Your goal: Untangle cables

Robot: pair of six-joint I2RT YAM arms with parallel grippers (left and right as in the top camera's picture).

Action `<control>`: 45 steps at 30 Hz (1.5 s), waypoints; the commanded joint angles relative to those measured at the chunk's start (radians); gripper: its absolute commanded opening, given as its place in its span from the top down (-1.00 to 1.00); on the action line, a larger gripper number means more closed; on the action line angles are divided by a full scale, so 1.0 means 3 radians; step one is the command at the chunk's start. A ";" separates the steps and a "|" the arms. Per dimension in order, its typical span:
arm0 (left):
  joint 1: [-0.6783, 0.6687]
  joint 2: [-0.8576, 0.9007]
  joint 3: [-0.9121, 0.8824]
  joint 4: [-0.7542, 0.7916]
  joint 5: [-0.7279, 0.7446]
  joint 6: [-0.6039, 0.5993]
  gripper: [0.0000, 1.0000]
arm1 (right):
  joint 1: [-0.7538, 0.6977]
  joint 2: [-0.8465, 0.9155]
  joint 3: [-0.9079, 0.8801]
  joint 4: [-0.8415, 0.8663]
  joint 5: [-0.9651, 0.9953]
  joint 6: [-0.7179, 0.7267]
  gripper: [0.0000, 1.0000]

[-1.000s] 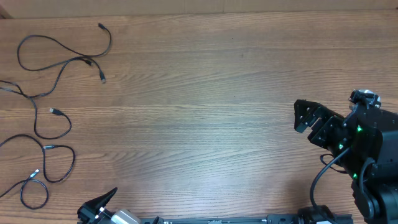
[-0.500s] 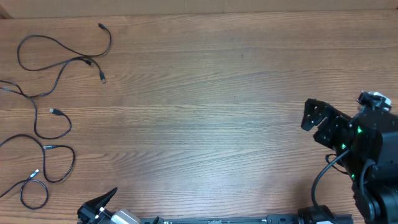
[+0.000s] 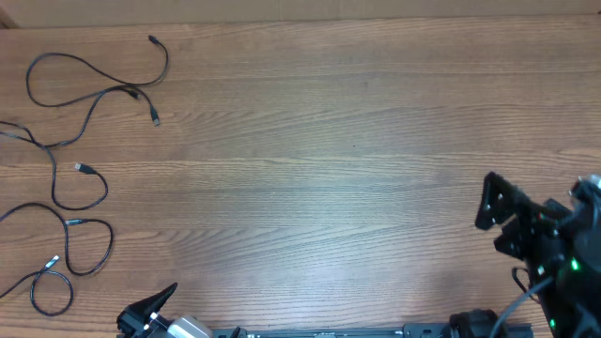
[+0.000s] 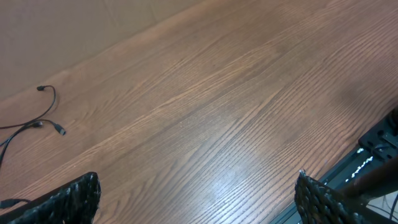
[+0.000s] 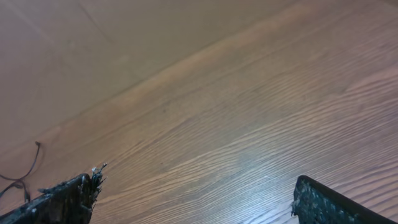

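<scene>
Several thin black cables lie spread in loose loops along the table's far left, their small plug ends apart from one another. In the left wrist view a piece of cable shows at the far left. Another strand shows at the right wrist view's left edge. My left gripper sits at the front edge, open and empty, with bare wood between its fingers. My right gripper is at the front right, far from the cables, also open and empty.
The wooden table spans the view, and a dark rail runs along its front edge. The right arm's body fills the front right corner.
The right arm has drawn back toward the front right corner, its gripper still open. The left gripper and the cables have not moved.
</scene>
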 commanded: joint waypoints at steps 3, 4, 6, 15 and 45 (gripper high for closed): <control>-0.0014 -0.0019 0.0042 -0.0008 0.0038 -0.0009 -0.99 | -0.0006 -0.0156 0.0006 -0.0004 0.0057 -0.0175 -1.00; -0.0014 -0.0019 0.0042 -0.0008 0.0038 -0.0010 -0.99 | -0.0006 -0.0156 0.0006 0.0001 0.0057 -0.0174 -1.00; -0.0014 -0.0019 0.0042 -0.0008 0.0038 -0.0010 -0.99 | -0.0006 -0.0155 0.0006 0.0027 0.0057 -0.0173 -1.00; -0.0014 -0.0019 0.0042 -0.0008 0.0038 -0.0009 -0.99 | -0.0006 -0.0155 0.0006 0.0139 0.0057 -0.0172 -1.00; -0.0014 -0.0019 0.0042 -0.0008 0.0038 -0.0009 -0.99 | -0.0003 -0.0155 0.0006 0.0132 0.0056 -0.0173 -1.00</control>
